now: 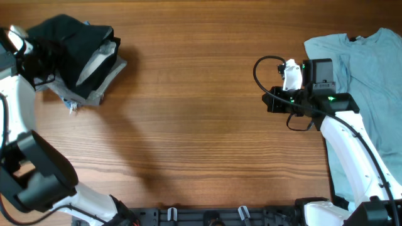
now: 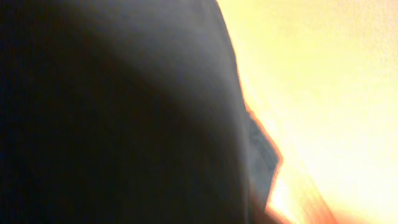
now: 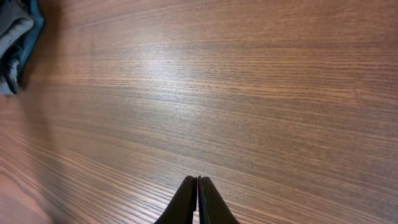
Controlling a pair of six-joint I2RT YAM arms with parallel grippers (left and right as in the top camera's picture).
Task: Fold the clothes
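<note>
A pile of folded clothes [image 1: 85, 59], a black garment on top of grey ones, lies at the table's far left. My left gripper [image 1: 39, 58] is at the pile's left edge. The left wrist view is filled on its left side with blurred dark fabric [image 2: 118, 112], so its jaws are hidden. A light blue T-shirt [image 1: 370, 69] lies spread at the far right. My right gripper [image 1: 269, 100] is shut and empty over bare wood just left of the T-shirt. Its closed fingers [image 3: 198, 190] show in the right wrist view, with the pile [image 3: 15, 37] far off at top left.
The wooden table [image 1: 201, 125] lies between the pile and the T-shirt. A black cable [image 1: 259, 69] loops off the right wrist. The T-shirt hangs past the right side under my right arm.
</note>
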